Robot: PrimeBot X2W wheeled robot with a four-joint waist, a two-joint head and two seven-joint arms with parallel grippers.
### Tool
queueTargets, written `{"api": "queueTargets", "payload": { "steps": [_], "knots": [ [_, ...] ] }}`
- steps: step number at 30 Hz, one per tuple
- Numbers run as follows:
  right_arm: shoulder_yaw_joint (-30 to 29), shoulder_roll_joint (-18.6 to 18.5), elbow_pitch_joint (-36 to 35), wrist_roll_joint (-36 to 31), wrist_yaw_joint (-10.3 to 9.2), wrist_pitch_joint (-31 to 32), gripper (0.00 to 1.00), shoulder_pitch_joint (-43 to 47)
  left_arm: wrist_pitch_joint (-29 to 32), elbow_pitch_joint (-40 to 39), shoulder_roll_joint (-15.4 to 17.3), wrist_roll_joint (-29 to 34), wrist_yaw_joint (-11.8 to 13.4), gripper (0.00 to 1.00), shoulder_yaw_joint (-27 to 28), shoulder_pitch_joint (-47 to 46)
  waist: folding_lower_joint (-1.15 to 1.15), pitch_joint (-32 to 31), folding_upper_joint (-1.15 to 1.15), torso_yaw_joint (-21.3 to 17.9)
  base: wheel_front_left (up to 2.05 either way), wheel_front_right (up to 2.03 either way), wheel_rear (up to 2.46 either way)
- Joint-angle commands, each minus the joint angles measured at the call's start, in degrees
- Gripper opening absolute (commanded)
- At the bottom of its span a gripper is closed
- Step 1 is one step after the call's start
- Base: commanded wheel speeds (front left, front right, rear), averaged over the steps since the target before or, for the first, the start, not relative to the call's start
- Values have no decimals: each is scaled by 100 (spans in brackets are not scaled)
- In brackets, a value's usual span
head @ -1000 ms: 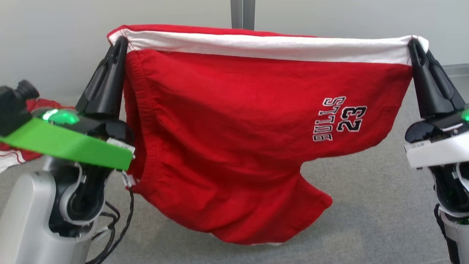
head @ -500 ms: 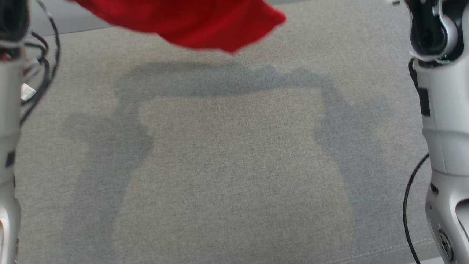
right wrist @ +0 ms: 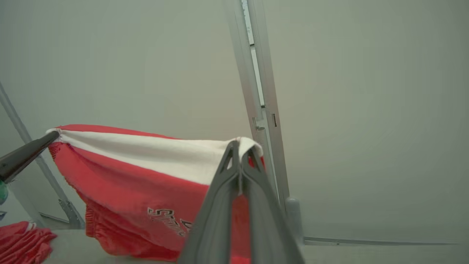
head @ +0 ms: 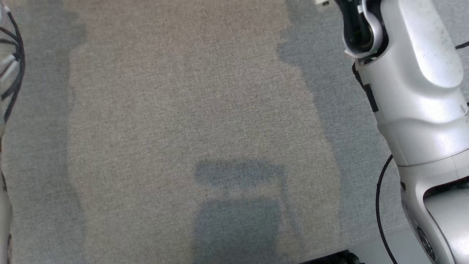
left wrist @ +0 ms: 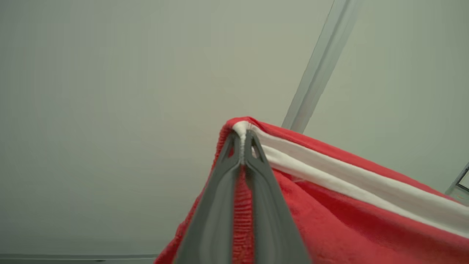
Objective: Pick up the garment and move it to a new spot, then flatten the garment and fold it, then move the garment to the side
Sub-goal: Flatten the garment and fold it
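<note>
The pale wall [left wrist: 110,91] is filling the background behind both wrists, and the grey cloth-covered surface [head: 183,110] is lying under the head camera with soft shadows falling across it. The red garment [right wrist: 128,183] (a pair of shorts, by the look of it) is hanging in the air in front of the wall. It is stretched sideways between the two grippers, its white band [right wrist: 154,154] running along the top edge and the rest drooping below. The right arm's pale forearm [head: 414,91] is rising along the right edge of the head view. A metal post [right wrist: 256,91] is standing against the wall just behind the garment's right-hand corner.

The left gripper [left wrist: 242,136] is pinching one top corner, fingers pressed together with red ribbed cloth and the white seam squeezed between them. The right gripper [right wrist: 240,146] is doing the same at the other top corner, fingers clamped tight on the white band.

A second heap of red cloth [right wrist: 22,238] is lying low at the left edge of the right wrist view, well apart from the held garment. Black-and-white lettering [right wrist: 168,220] is showing on the hanging face, partly hidden behind the right fingers. Black cables [head: 13,55] are looping at the head view's left edge.
</note>
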Motion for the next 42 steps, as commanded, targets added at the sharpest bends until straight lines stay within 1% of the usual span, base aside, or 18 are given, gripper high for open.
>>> {"api": "queueTargets", "payload": {
  "steps": [1,5,8,10,13,16,19,22,23,27,28,30,35,42],
  "knots": [
    [34,-32,5,54,0,-53,0,77,-93,0,16,-115,-52,0,19,107,-1,570,0,-102,0,0,0],
    [32,-136,-375,37,0,-47,0,474,-258,-270,19,-419,-120,0,-29,512,-1,524,0,0,0,0,0],
    [71,-264,-801,36,0,-47,0,834,-335,-795,76,-708,-122,0,-116,936,-1,366,0,96,0,0,0],
    [128,-351,-1061,-17,0,-46,0,1144,-379,-1226,199,-809,-124,0,-216,1332,-1,250,0,153,0,0,0],
    [339,-496,-1365,-65,0,-47,0,1682,-411,-1753,294,-887,-126,0,-236,2051,-1,23,0,248,0,0,0],
    [347,-631,-1685,-24,0,-47,0,2275,-428,-2279,292,-868,-127,0,-104,2814,-1,-269,0,349,0,0,0],
    [164,-725,-1985,-32,0,-48,0,2947,-423,-2698,121,-726,-127,0,151,3659,-1,-593,0,434,0,0,0],
    [-50,-766,-2235,-27,0,-48,0,3632,-426,-3004,-125,-595,-127,0,324,4397,-1,-928,0,529,0,0,0],
    [-91,-780,-2322,-34,-1,-48,0,3864,-426,-3091,-175,-473,-127,0,342,4651,-1,-1035,0,557,0,0,0],
    [-412,-764,-2612,-83,-1,-49,0,4810,-427,-3299,-543,-179,-127,0,328,5557,-1,-1507,0,684,0,0,0],
    [-492,-736,-2701,-97,-1,-49,0,5066,-428,-3358,-662,-106,-127,0,375,5786,-1,-1628,0,704,0,0,0],
    [-599,-673,-2824,-98,-1,-48,0,5459,-428,-3478,-779,87,-125,0,444,6157,-1,-1820,0,713,0,0,0],
    [-683,-619,-3164,-122,-2,-49,0,6283,-429,-3935,-1193,641,-121,0,734,7063,-1,-2194,0,682,0,0,0],
    [-804,-699,-3641,-199,-4,-23,0,7056,-429,-4498,-1559,989,-121,0,891,8029,-1,-2528,0,661,0,0,0]
  ]
}}
